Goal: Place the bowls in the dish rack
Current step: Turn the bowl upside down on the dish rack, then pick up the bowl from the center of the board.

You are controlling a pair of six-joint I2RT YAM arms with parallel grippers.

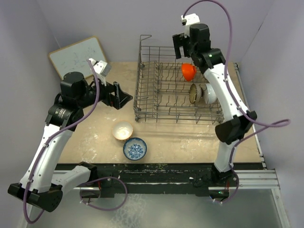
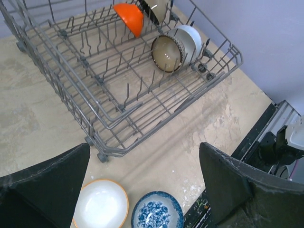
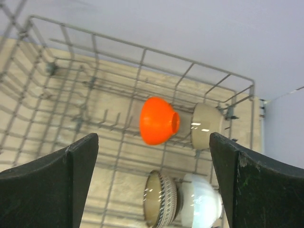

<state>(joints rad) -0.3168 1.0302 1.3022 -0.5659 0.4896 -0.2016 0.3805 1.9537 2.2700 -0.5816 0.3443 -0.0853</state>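
The grey wire dish rack (image 1: 142,102) stands at the back of the table. On edge between its tines are an orange-red bowl (image 1: 188,71), a brown-rimmed bowl (image 1: 194,93) and a white bowl (image 1: 210,93). The right wrist view shows the rack (image 3: 142,47), the orange-red bowl (image 3: 156,121), a cream bowl (image 3: 205,126) to the right of it, the brown-rimmed bowl (image 3: 161,204) and the white bowl (image 3: 202,206). A tan-rimmed, white-inside bowl (image 1: 122,130) and a blue-and-white bowl (image 1: 135,149) sit on the table. My left gripper (image 1: 124,97) is open, left of the rack. My right gripper (image 1: 183,50) is open above the rack. No black bowl shows.
A white board (image 1: 78,56) leans at the back left. The black front rail (image 1: 166,167) runs just near of the blue-and-white bowl (image 2: 156,211). The left wrist view shows the rack's near corner (image 2: 114,124) and the tan-rimmed bowl (image 2: 100,205). Purple walls close in all round.
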